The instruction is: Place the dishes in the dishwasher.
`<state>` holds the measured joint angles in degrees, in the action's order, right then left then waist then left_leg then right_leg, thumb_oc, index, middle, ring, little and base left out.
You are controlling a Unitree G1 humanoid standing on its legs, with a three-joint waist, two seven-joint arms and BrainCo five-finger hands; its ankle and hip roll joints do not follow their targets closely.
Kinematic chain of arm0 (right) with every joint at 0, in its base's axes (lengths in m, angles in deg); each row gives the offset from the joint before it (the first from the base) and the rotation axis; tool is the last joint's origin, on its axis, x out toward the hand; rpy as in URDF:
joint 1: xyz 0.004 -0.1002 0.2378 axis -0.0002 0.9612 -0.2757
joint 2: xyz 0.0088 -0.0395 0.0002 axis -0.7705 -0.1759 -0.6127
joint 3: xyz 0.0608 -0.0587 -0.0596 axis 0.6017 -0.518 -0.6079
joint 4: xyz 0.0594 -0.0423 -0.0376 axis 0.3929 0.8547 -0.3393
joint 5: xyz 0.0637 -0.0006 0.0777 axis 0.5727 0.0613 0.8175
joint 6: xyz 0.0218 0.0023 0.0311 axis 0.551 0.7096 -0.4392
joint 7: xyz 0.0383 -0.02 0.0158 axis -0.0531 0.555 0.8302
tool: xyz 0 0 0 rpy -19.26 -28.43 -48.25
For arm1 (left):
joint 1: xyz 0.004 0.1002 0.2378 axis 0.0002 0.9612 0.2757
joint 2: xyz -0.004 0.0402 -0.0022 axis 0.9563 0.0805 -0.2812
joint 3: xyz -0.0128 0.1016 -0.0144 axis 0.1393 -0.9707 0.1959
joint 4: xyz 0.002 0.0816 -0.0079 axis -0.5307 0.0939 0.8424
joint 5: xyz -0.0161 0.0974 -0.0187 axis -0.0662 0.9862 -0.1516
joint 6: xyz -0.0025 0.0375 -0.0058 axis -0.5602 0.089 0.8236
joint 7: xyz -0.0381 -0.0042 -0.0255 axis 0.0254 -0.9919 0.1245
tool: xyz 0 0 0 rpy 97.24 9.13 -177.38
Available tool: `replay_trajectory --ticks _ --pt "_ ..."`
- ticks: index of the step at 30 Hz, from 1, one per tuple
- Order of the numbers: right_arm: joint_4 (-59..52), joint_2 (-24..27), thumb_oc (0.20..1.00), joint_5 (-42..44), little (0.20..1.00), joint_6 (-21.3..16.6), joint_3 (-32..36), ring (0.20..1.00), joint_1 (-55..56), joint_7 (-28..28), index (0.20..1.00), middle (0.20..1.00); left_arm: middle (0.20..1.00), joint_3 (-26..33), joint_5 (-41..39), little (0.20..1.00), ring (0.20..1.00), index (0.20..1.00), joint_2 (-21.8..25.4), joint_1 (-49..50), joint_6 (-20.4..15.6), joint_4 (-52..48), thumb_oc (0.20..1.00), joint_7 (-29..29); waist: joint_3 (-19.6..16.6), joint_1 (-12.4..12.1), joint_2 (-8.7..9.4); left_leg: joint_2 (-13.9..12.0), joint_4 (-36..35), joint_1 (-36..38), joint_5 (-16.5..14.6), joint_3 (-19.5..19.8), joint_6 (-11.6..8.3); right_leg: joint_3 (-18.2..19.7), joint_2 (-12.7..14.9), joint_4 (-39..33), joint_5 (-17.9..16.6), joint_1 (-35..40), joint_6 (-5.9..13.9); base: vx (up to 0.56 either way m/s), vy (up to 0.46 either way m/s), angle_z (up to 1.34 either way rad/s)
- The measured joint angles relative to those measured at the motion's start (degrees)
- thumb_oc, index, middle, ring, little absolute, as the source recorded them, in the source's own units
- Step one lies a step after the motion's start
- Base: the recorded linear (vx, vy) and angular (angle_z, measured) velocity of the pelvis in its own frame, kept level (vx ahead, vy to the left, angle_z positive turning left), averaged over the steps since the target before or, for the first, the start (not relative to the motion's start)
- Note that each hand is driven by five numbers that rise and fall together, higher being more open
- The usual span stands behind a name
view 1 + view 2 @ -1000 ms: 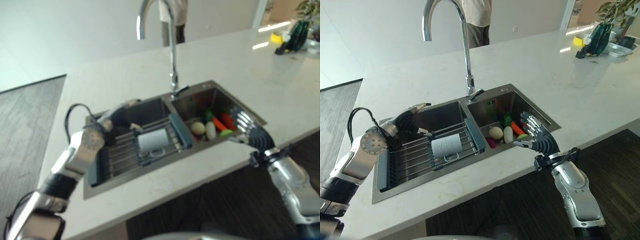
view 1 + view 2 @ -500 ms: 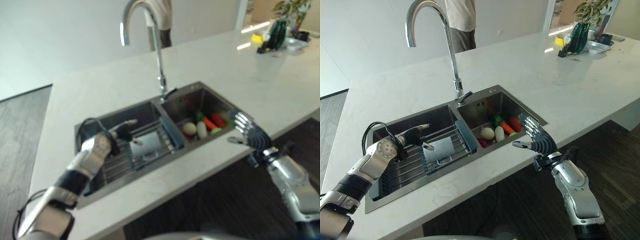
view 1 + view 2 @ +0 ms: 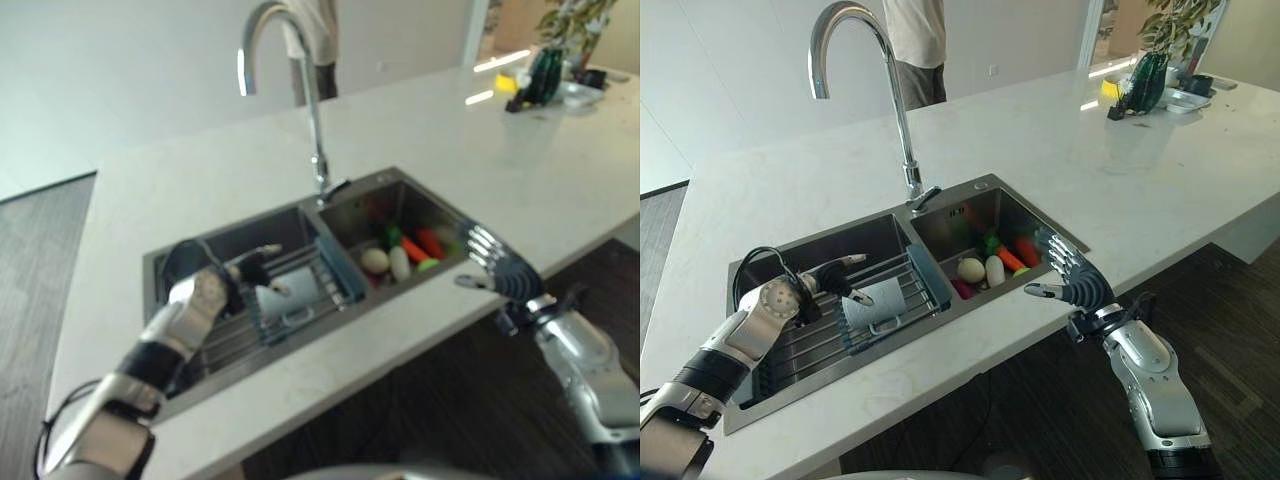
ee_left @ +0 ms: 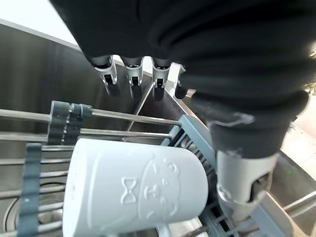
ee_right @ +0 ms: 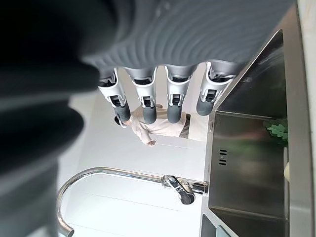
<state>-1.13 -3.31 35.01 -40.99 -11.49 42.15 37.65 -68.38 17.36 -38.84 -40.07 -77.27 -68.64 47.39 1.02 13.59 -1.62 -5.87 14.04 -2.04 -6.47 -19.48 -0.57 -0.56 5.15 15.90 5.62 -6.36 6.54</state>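
While the whole scene has slid a little in both eye views, which is the head camera shifting and not the sink (image 3: 750, 395) moving, the real change over the last second is at the left robot hand (image 3: 832, 278): it was hovering over the far part of the left basin, away from the white mug (image 3: 878, 303), and it has come in until its dark fingertips (image 4: 133, 89) hang just past the mug's far side with the thumb (image 4: 242, 185) down beside its open end. From the left wrist view the fingers are straight and spread apart, nothing clamped; the mug lies on its side on the wire rack (image 3: 815, 335) directly beneath the palm, its handle turned toward the near rim of the sink, and I cannot tell whether any finger actually touches it. The right robot hand (image 3: 1072, 278) has barely altered; it hangs with fingers apart and empty above the worktop (image 3: 1200, 170) edge, just beside the right basin where the vegetables (image 3: 995, 262) lie heaped. A person (image 3: 912, 40) stands beyond the tap (image 3: 865, 60). My reading is that the reach is essentially finished and the grasp has not begun, so the task is at its very start: the mug is the dish to be lifted, it sits loose on the rack's bars, and closing on a smooth round body lying sideways could roll it toward the blue rack end rather than seat it in the palm.
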Motion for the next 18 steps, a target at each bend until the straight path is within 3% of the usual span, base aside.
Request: replay_trajectory --ticks 18 --pt "0.0 0.0 1.0 -0.06 1.0 0.01 0.0 1.0 0.05 0.79 1.0 1.0 1.0 -1.79 3.92 1.0 1.0 1.0 -1.06 0.84 1.21 0.0 1.0 4.35 0.03 0.09 0.52 -0.28 0.06 0.0 -0.14 -0.05 -0.2 0.2 -0.37 -0.13 0.09 -0.04 0.02 0.0 0.0 0.0"
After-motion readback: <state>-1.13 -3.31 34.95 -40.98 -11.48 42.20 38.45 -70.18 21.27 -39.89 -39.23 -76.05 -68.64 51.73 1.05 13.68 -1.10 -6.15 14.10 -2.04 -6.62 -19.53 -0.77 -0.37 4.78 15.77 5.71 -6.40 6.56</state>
